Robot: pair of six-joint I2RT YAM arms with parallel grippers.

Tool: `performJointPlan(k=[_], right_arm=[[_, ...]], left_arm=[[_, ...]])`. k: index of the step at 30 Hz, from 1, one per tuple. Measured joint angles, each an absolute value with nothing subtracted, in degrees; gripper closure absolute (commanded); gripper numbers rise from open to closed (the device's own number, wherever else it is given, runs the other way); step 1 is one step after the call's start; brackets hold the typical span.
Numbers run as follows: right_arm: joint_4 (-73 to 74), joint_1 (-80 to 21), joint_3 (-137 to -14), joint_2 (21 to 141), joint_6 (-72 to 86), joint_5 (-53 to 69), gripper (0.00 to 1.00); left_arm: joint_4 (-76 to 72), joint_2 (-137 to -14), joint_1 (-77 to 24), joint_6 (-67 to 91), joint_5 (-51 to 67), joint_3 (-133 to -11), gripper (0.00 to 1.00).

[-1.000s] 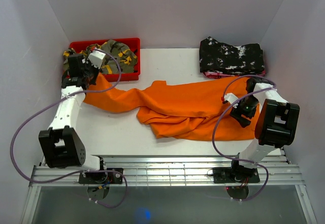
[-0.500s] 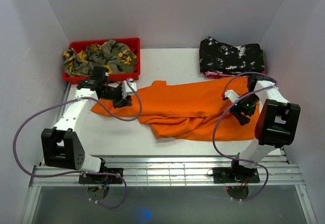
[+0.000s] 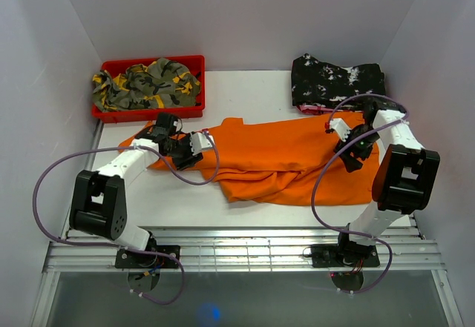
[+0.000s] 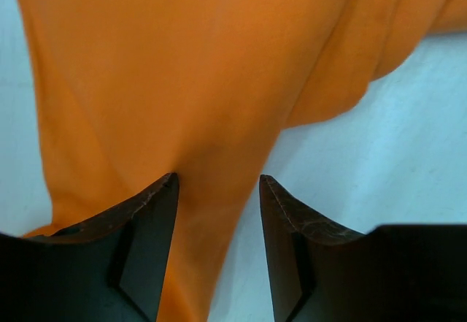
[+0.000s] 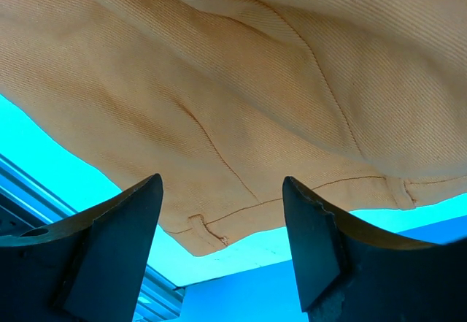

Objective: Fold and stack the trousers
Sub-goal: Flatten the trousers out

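The orange trousers (image 3: 289, 153) lie spread and rumpled across the middle of the table, one leg reaching left toward the red bin. My left gripper (image 3: 194, 149) is open just over that leg. In the left wrist view the leg's edge (image 4: 204, 103) passes between the open fingers (image 4: 219, 190). My right gripper (image 3: 349, 155) is open over the trousers' right end. In the right wrist view the waistband corner with a belt loop (image 5: 208, 227) lies between its fingers (image 5: 222, 190). Neither gripper holds cloth.
A red bin (image 3: 191, 108) with a green-yellow camouflage garment (image 3: 148, 82) stands at the back left. A black white-speckled garment (image 3: 338, 82) lies at the back right. The side walls are close. A metal grille (image 3: 237, 249) runs along the near edge.
My left arm swung from the red bin rightward and down onto the trousers' left leg. My right gripper shifted slightly back over the right end. The trousers have shifted slightly.
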State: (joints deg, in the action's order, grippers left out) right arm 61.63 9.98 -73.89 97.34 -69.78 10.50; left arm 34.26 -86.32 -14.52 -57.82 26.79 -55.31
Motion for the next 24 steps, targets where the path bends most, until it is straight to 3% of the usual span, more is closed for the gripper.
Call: performJointPlan(k=[2,8,10,12,13,16,18,24], right_arm=[[61.5,10.0,-73.7,97.3,-69.8,10.5,0.27],[61.0,9.9,-70.9,97.4,-69.8,9.3,0.27],[60.9,9.9,-70.7,97.5,-69.8,9.1,0.27],[60.6,9.9,-70.7,97.8,-69.8,9.1,0.27],[60.3,9.9,-70.7,98.0,-69.8,9.0,0.27],[59.9,9.9,-70.7,98.1,-69.8,9.0,0.27],[59.9,9.9,-70.7,98.1,-69.7,9.0,0.27],[59.9,9.9,-70.7,98.1,-69.4,9.7,0.28]], left_arm=[[32.3,-84.9,-13.3,-57.7,24.1,-53.8,0.34],[34.0,-85.9,-4.4,-61.2,21.9,-53.3,0.28],[34.5,-87.7,-2.7,-62.3,21.5,-53.3,0.41],[34.9,-90.6,-2.4,-63.1,21.3,-53.4,0.61],[35.8,-92.6,-2.5,-63.1,21.1,-54.0,0.77],[38.3,-96.0,-2.7,-62.8,21.6,-58.3,0.95],[41.4,-96.3,-3.1,-61.6,23.5,-63.4,1.0],[40.3,-95.6,-12.3,-51.8,30.0,-87.4,1.0]])
